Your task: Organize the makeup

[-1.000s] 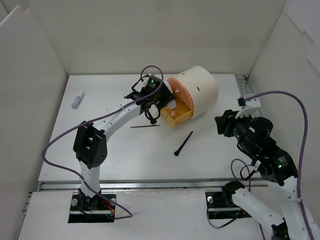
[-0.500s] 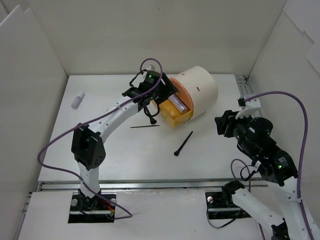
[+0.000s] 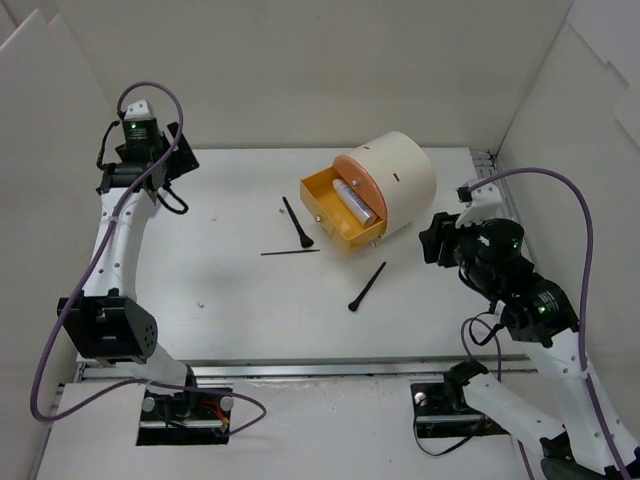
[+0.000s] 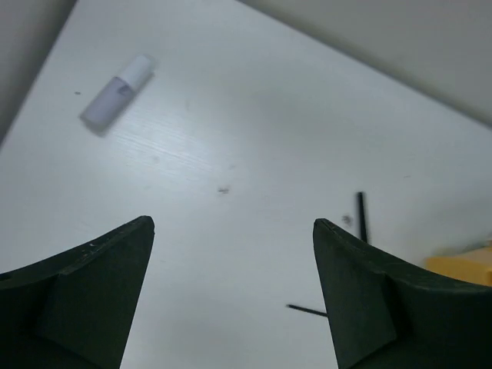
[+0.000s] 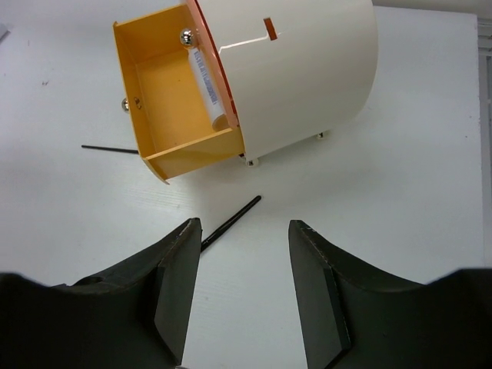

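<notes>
We read this as a robotics lab cell, plain white tabletop (image 3: 220, 290) boxed by matte white panel walls (image 3: 330, 70) at nine, twelve and three o'clock, bare aluminium mounting rail (image 3: 300, 370) at six o'clock, looped purple cables (image 3: 545, 170) at either side

Nothing here can actually be read. The pale tube (image 5: 206, 84) in the orange drawer (image 5: 163, 96), just ahead of the right gripper (image 5: 244, 224), carries bluish print too small to make out.

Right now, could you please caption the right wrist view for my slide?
Open right claw faces the pulled-out orange drawer holding a pale tube, black brush nearby.
</notes>
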Available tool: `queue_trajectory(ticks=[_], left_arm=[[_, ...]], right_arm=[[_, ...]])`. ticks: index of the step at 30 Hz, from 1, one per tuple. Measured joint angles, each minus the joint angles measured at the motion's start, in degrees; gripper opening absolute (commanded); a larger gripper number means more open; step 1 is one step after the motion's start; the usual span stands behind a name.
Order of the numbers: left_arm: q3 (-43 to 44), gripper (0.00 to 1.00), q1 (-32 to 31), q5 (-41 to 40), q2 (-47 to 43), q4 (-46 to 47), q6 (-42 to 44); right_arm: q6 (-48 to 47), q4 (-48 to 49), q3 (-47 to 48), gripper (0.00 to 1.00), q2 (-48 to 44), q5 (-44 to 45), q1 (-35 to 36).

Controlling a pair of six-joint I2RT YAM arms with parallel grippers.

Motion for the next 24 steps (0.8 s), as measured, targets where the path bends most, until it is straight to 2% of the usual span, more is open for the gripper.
queue_trajectory(ticks=[4, 10, 13, 18, 24], left_arm=[[-1.2, 0.81, 5.5, -0.4, 4.9, -0.5, 11.7], [3.8, 0.83, 9.6, 0.3, 21.4, -1.0, 24.5], [4.8, 0.82, 11.6, 1.4, 26.5, -1.2, 28.5], [11.8, 0.79, 14.8, 3.3, 33.6, -1.4, 33.9], [15.9, 0.77, 17.7, 4.4, 37.2, -0.8, 38.8]], right_arm=[[-0.1, 0.1, 0.0, 0.47, 1.8, -0.9, 0.0], [-0.1, 0.6, 0.0, 0.50, 3.2, -2.3, 0.0], [-0.1, 0.8, 0.0, 0.50, 4.3, -4.1, -0.3], [0.0, 0.8, 0.7, 0.50, 7.0, -8.4, -0.4], [1.4, 1.3, 1.5, 0.50, 10.1, -13.2, -0.4]])
